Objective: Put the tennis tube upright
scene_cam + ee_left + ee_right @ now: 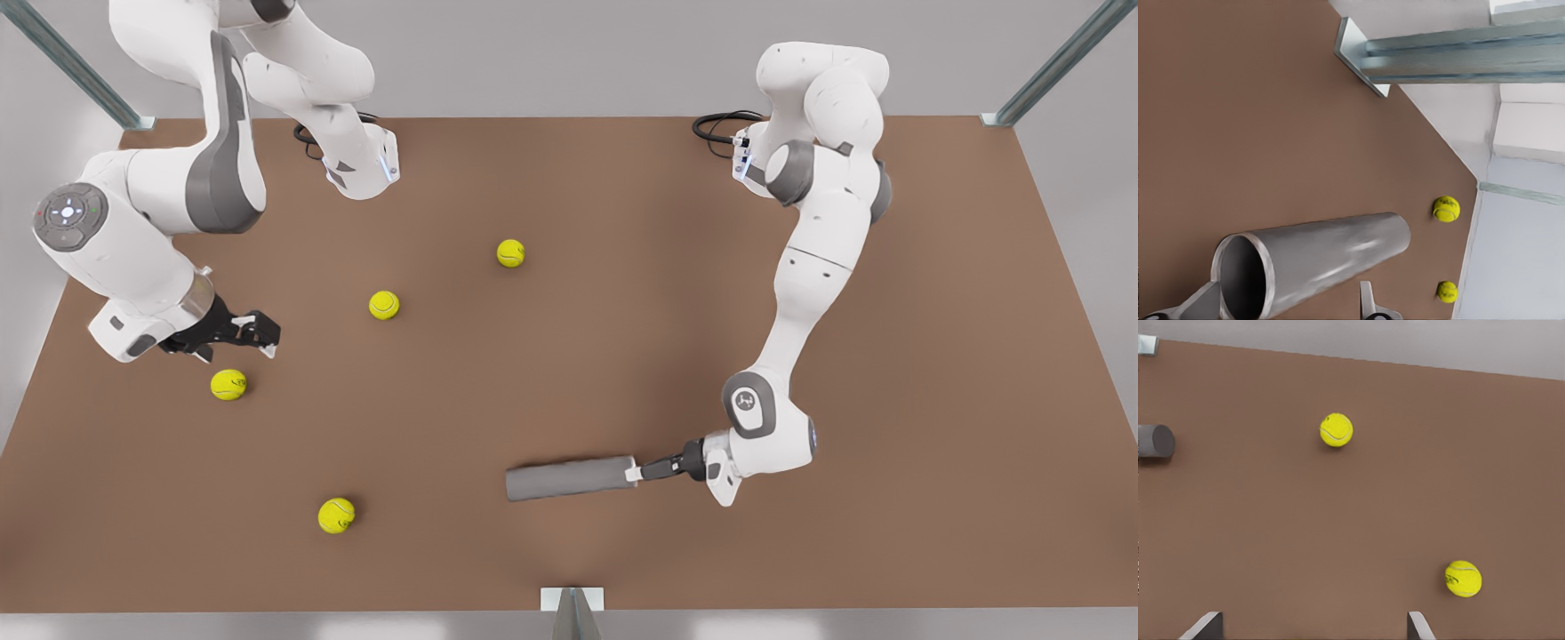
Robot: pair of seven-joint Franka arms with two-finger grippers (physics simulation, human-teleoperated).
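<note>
The tennis tube [569, 478] lies flat on the brown table [622, 338], near the front edge and near the front view's middle, left to right. It is a grey cylinder, and its open silvery rim [1241, 277] faces my left gripper [637, 472]. That gripper is open and straddles the rim end. One finger [1201, 303] is at the rim; the other finger [1368, 300] stands a little off the tube's side. My right gripper [265, 338] waits open at the front view's left, above the table, far from the tube. The tube's closed end [1155, 442] shows far off in the right wrist view.
Several yellow-green tennis balls lie loose: one [228, 384] just below the right gripper, others at mid-table [384, 305] [510, 253] and near the front [336, 515]. Metal frame posts [569, 613] stand at the table's edges.
</note>
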